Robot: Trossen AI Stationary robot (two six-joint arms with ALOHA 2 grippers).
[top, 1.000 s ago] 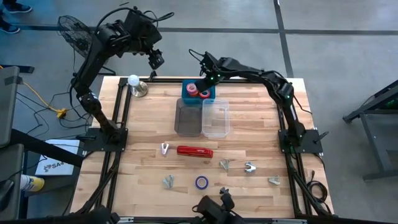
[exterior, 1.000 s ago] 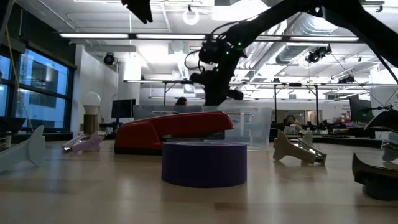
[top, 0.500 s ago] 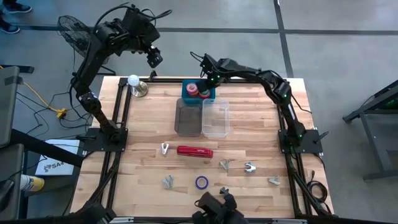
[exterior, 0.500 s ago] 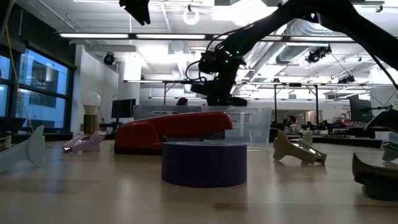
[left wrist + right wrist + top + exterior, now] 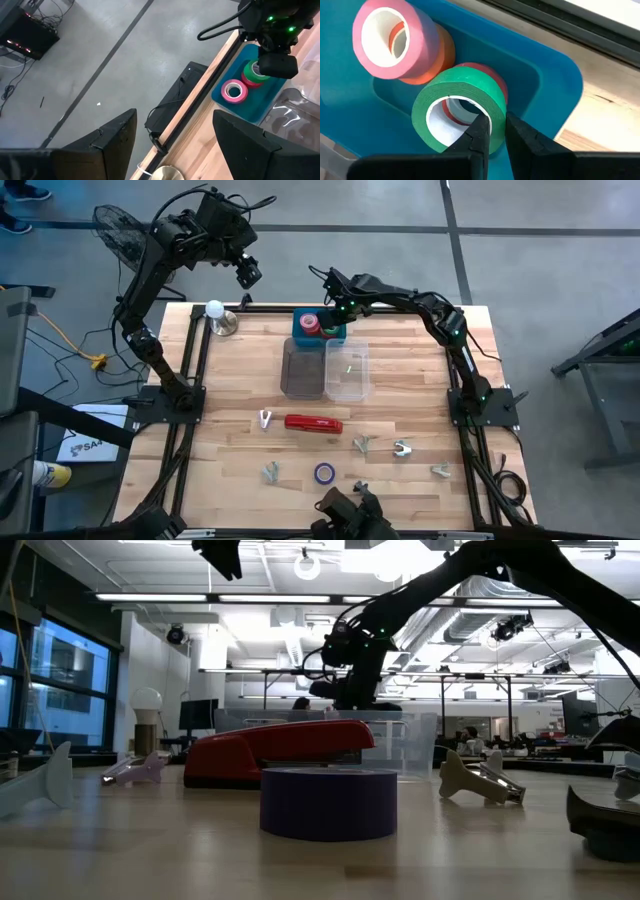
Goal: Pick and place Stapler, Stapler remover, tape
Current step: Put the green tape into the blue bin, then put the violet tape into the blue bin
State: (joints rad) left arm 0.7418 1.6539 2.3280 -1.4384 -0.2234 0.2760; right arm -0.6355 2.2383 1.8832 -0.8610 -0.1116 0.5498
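Observation:
My right gripper (image 5: 495, 126) reaches into the blue bin (image 5: 300, 338) at the table's far edge, shut on a green tape roll (image 5: 460, 82). That roll lies tilted over a red roll (image 5: 492, 75), beside a pink roll (image 5: 385, 35) stacked on an orange one. The red stapler (image 5: 313, 423) lies flat mid-table and a purple tape roll (image 5: 324, 473) lies flat near the near edge. Several staple removers (image 5: 401, 448) are scattered around them. My left gripper (image 5: 172, 145) hangs open, raised high beyond the table's far left corner. My right gripper pinches the green roll's wall (image 5: 496, 116), one finger (image 5: 479, 132) inside the ring's hole and the other (image 5: 517, 137) outside. The fingers come from above, pointing down into the bin. The roll is tilted, its lower side over the red roll.
A dark clear bin (image 5: 302, 367) and a lighter clear bin (image 5: 346, 370) stand side by side just in front of the blue bin. A bulb-shaped object (image 5: 217, 315) stands at the far left corner. A staple remover lies just left of the stapler.
My right gripper has sunk toward the blue bin, still shut on the green roll, bringing the roll down onto the red roll inside. My left arm has barely moved.

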